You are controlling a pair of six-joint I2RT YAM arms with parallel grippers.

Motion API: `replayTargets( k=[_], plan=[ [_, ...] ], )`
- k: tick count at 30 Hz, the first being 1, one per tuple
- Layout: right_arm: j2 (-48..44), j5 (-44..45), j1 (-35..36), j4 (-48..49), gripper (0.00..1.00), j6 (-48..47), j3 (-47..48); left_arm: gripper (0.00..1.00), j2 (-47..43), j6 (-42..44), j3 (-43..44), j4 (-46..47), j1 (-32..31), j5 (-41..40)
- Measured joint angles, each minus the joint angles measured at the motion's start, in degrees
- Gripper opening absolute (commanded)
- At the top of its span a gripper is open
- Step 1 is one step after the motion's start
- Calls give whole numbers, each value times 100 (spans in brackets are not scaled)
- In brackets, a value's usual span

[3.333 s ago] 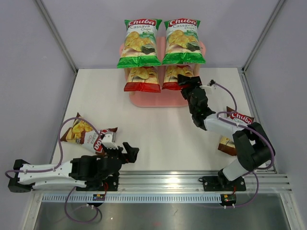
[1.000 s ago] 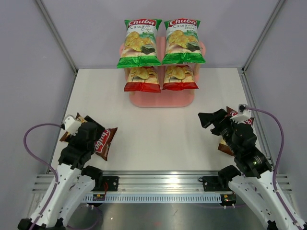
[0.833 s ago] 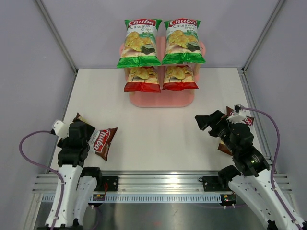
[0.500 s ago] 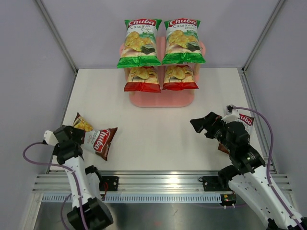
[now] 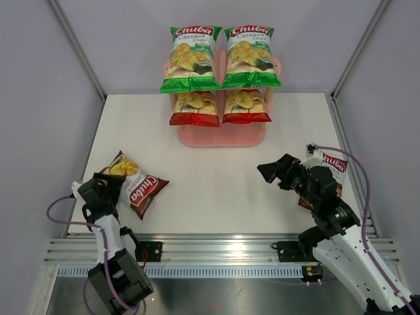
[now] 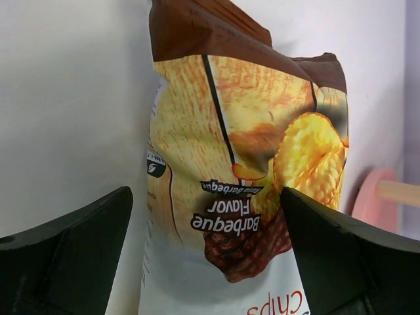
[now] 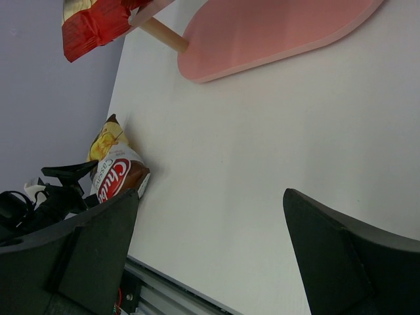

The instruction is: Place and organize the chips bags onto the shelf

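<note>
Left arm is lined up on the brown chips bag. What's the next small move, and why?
Probably ease the left gripper forward a little, then close: its open jaws straddle the glossy dark brown barbecue chips bag lying on the white table.

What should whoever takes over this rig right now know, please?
Left gripper: open, straddling the end of a brown bag on the left of the table, not closed on it.
Right gripper: open, empty, over the table.
Second brown bag: right side, partly hidden by the right arm.
Done: two green bags on the shelf, top tier; two red bags on the middle tier.
Left: both brown bags; bottom tier is bare.
</note>
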Motion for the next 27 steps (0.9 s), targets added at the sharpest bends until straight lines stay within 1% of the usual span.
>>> replayTargets(
  k=[2,4,5,6,7,8,11,13,15,20,24,27],
  plan=[
    [0,-2,0,31,99,22,0,97,-31,-76,-190,313,-7,181],
    [-2,-2,0,42,99,50,0,89,-83,-181,-409,629,-28,319],
    [-2,-4,0,44,99,79,0,75,-101,-221,-487,769,-42,376],
    [-9,-4,0,46,99,96,0,69,-109,-280,-555,916,-59,435],
    [-17,-7,0,44,99,116,0,67,-107,-319,-595,1045,-70,487],
    [-33,-7,0,44,99,131,0,59,-94,-332,-608,1165,-72,546],
    [-103,-7,0,44,99,168,0,44,-17,-398,-621,1480,-79,741],
    [-142,-7,0,39,100,188,0,41,-17,-450,-621,1624,-81,874],
    [-166,-7,0,42,99,203,0,34,-39,-481,-619,1711,-96,1005],
    [-131,-258,-2,313,99,382,-181,28,-94,-551,-599,1679,-94,1244],
    [219,-892,-2,1375,100,876,-927,24,-57,-726,-566,1637,-94,1602],
    [1001,-1414,26,2640,99,1464,-1650,23,-98,-933,-570,1550,-96,1891]
  ],
)
